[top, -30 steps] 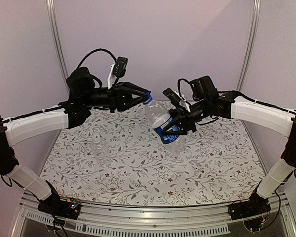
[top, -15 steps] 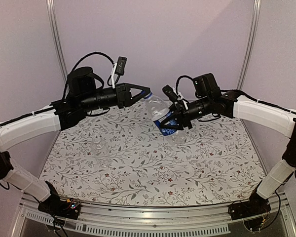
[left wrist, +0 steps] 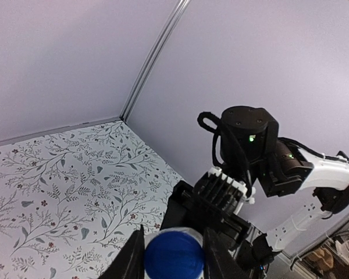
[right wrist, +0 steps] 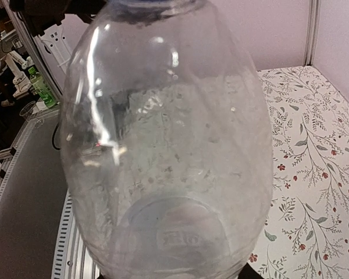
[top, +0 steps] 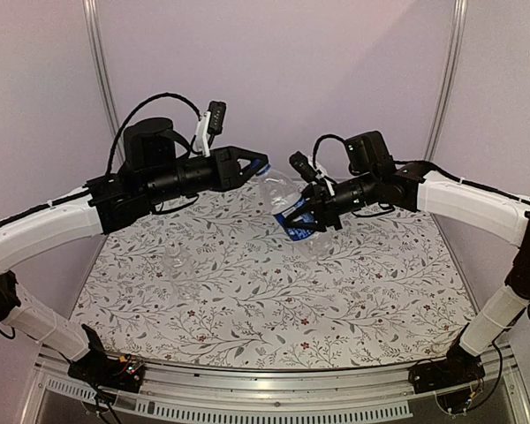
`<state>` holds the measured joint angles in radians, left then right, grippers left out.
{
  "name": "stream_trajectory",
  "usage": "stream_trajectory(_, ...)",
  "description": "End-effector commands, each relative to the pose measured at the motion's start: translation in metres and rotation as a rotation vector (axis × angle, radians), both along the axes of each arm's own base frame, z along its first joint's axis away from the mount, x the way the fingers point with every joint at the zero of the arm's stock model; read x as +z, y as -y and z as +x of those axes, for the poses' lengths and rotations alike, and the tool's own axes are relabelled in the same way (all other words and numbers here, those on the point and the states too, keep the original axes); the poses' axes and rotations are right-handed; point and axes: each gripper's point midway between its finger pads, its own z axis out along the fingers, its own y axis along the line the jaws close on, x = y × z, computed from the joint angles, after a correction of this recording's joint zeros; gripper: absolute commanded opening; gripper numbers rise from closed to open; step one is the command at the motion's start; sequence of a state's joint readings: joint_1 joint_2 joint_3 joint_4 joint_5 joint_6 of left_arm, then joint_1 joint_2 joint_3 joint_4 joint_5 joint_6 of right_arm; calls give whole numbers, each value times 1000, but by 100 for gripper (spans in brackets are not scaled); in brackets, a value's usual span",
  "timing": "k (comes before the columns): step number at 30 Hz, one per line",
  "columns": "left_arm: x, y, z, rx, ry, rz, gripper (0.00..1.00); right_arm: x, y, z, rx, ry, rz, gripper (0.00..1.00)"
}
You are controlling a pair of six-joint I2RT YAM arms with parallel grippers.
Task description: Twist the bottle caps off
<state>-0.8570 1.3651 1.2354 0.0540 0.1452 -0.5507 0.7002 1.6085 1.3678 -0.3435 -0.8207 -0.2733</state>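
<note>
The job in hand is twisting off the first cap. The right claw (top: 314, 216) is clenched around the tall bottle (top: 278, 194), gripping it at its blue label. It holds the bottle up in the air over the table (top: 336, 309), tipped so the top leans toward the other arm. The left claw (top: 254, 166) is pinched on the blue cap (left wrist: 174, 256), one finger on each side.

I think the next move is for the left claw to turn the cap while the right claw holds the bottle tight so it does not spin too. If the grip slips, the bottle may just turn with the cap.

The short bottle (top: 181, 263) stands alone on the table, near the left arm and well apart from the claws. Its pale cap is too faint to make out. Nothing blocks the cap, but the two claws are very near each other, so there is little room to twist.
</note>
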Motion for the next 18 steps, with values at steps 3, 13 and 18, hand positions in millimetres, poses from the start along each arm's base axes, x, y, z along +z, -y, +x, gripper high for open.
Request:
stream_trajectory(3,36,-10,2,11,133,-46,50,6,2,-14,55,-29,19,38)
stream_trajectory(13,48,-11,-23,-274,235,-119,87,15,3,-33,157,-50,68,38)
stream_trajectory(18,54,-9,-51,-460,360,-125,88,20,3,-43,218,-77,97,39)
